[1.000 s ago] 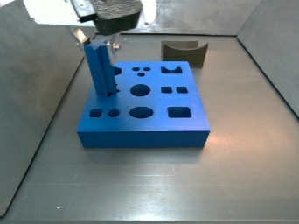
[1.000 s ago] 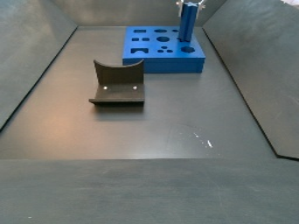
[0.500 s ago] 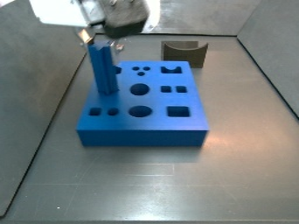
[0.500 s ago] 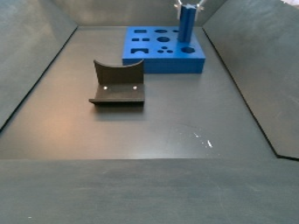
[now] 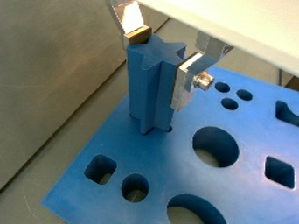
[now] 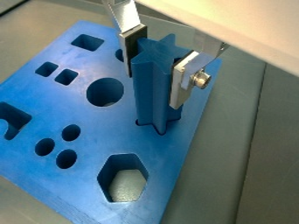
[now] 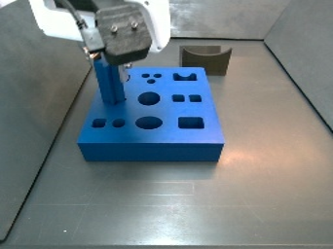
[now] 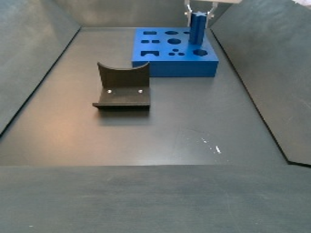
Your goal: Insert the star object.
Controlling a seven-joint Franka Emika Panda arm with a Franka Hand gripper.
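Observation:
The star object [image 5: 149, 87] is a tall blue peg with a star-shaped top. It stands upright with its lower end in a hole near one edge of the flat blue block [image 5: 239, 188]. It also shows in a wrist view [image 6: 155, 87] and in both side views [image 7: 107, 86] [image 8: 195, 32]. My gripper [image 5: 162, 59] straddles the peg's upper part, one silver finger on each side, shut on it. The gripper also shows in a wrist view [image 6: 158, 72] and in a side view [image 7: 111, 53], where it hides the peg's top. The block [image 7: 143, 148] has several shaped holes.
A dark brown curved piece [image 8: 122, 86] lies on the floor apart from the block; it also shows in a side view [image 7: 204, 58] behind the block. Grey walls enclose the floor on the sides.
The gripper has come lower with the peg, so less of the peg shows above the block. The block has shifted slightly on the floor.

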